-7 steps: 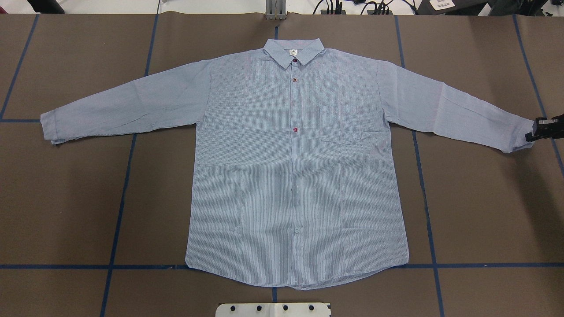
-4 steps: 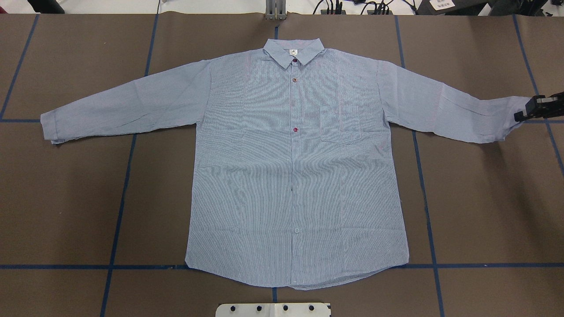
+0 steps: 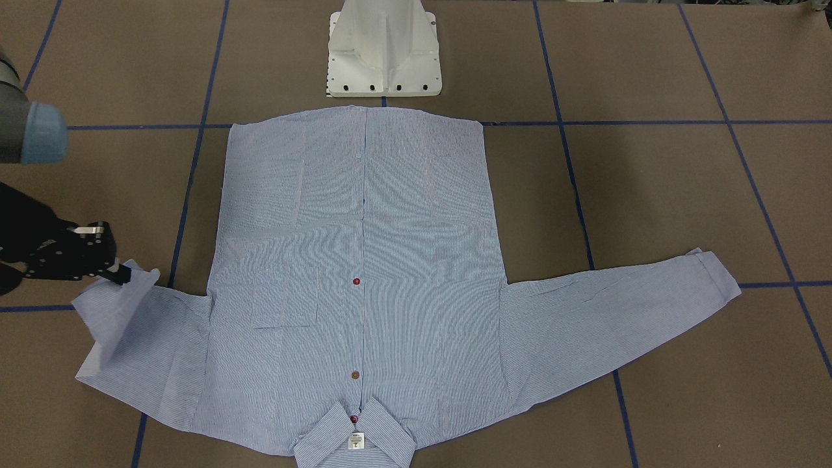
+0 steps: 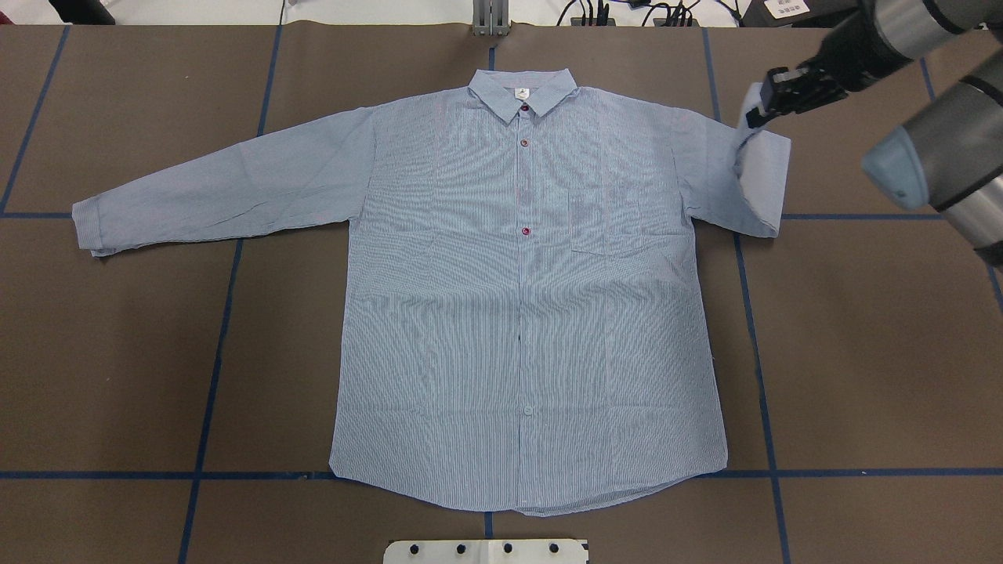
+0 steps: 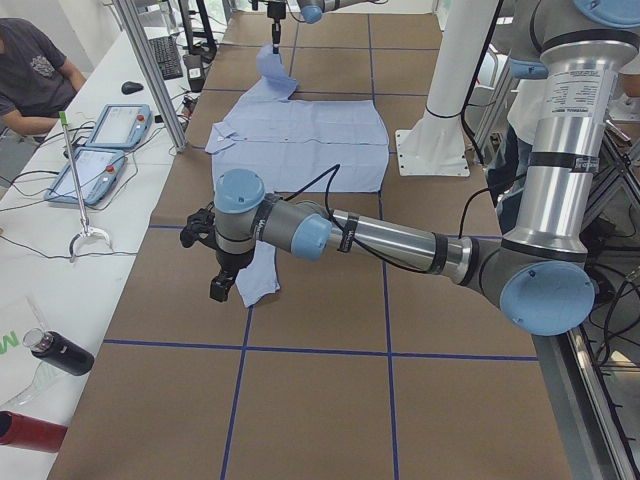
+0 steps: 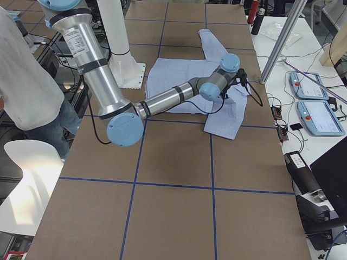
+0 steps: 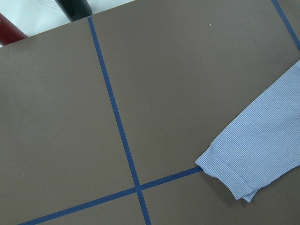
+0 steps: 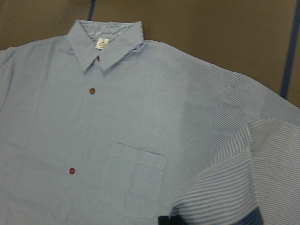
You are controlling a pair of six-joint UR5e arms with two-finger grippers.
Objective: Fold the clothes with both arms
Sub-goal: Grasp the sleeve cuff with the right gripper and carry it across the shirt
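arms [image 5: 400, 235]: chunky silver-grey metal tubes
joint caps [image 5: 240, 188]: light blue
cable [image 5: 318, 180]: black, loops off the forearm
grippers [image 3: 122, 276]: black and boxy
base [image 3: 383, 58]: white pedestal, dark bolt holes

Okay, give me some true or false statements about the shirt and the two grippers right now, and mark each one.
1. The right gripper holds one sleeve up off the table. True.
2. The shirt lies with its buttoned front facing down. False: the front faces up, with the buttons and chest pocket showing.
3. The other sleeve lies stretched out flat. True.
4. The collar is next to the robot's white base. False: the hem is next to it and the collar lies at the far end.
5. The left gripper is clamped on the flat sleeve's cuff. False: that cuff lies free on the table, with the gripper above it.
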